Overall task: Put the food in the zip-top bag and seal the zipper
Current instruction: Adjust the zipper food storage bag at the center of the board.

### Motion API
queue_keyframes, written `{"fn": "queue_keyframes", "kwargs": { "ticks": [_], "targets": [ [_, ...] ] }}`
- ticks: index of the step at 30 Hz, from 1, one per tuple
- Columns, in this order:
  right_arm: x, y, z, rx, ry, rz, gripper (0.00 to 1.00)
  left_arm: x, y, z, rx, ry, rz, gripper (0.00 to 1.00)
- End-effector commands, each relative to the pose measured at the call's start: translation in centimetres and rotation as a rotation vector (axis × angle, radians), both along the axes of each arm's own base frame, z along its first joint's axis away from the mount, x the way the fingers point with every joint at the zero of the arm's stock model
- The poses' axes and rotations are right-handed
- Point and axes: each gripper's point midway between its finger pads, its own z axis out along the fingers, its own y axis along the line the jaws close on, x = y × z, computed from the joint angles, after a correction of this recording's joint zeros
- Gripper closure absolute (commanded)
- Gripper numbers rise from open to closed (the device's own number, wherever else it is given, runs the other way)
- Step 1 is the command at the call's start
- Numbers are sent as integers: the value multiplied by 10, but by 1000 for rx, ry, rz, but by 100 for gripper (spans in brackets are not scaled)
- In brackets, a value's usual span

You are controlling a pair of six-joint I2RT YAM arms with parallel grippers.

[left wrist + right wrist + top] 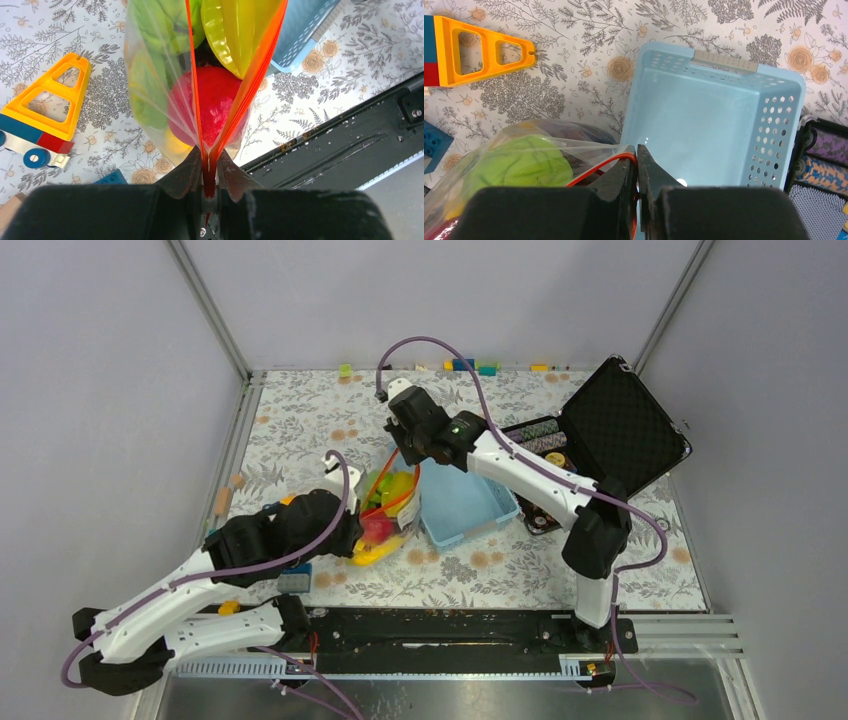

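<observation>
The clear zip-top bag (pixel 388 512) lies in the middle of the table, between my two grippers. Through it I see the food: a red apple (pixel 212 97), a pale green cabbage-like head (pixel 519 164), a yellow banana (pixel 235 30) and dark grapes. My left gripper (pixel 209 167) is shut on the near end of the orange-red zipper (pixel 192 75). From there the two strips spread apart over the apple. My right gripper (pixel 637 157) is shut on the far end of the zipper (pixel 599 167), over the basket's edge.
A light-blue basket (pixel 470 505) sits right of the bag. An open black case with poker chips (pixel 610 430) stands at the far right. A yellow, red and blue toy piece (pixel 55 95) lies left of the bag. A black rail (pixel 350 130) runs along the near edge.
</observation>
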Motion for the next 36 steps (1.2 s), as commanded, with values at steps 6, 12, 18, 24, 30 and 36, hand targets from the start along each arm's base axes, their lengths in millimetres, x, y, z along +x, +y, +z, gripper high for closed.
{"fn": "queue_keyframes", "kwargs": {
  "ticks": [6,12,18,24,30,36],
  "targets": [
    [119,-49,22,-43,-180,-109,89,3,-31,-10,-173,40,43,100],
    [124,-40,22,-34,-172,-20,88,-1,-35,-3,-248,24,16,100],
    [73,-27,26,1,-138,301,56,5,-43,-5,-225,25,19,100],
    [39,-43,64,67,-292,388,23,5,-44,9,-259,13,22,100],
    [-9,-46,91,180,-471,573,15,-3,-38,23,-252,17,-10,100],
    [-88,-38,111,366,-547,859,16,-5,-36,42,-280,7,-18,100]
  ]
}}
